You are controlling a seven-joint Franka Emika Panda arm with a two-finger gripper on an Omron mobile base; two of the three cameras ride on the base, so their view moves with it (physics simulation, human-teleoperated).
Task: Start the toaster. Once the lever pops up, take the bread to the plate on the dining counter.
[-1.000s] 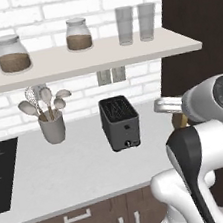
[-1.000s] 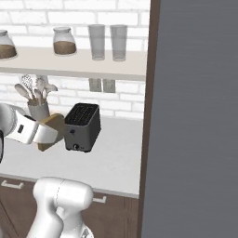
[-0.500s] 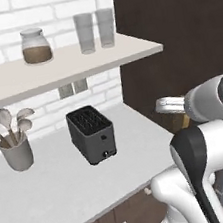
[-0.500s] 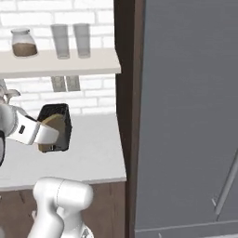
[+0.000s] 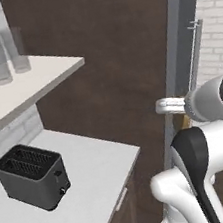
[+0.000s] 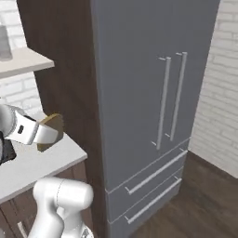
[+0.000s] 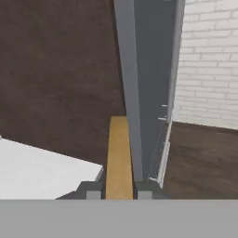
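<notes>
Golden bread (image 7: pixel 119 158) edge-on, gripper (image 7: pixel 119 191) fingertips cropped

A tall grey fridge (image 6: pixel 153 83) with 2 vertical handles (image 6: pixel 170 97) and 2 drawers below stands against a dark brown wood panel (image 5: pixel 110 58), a white brick wall (image 6: pixel 218 93) to its side, 2 clear glasses (image 5: pixel 1 56) on a white shelf (image 5: pixel 24 88).

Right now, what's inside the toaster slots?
Both slots of the toaster look dark and empty from above; their bottoms are hidden. The bread is edge-on between the gripper's fingers.
</notes>
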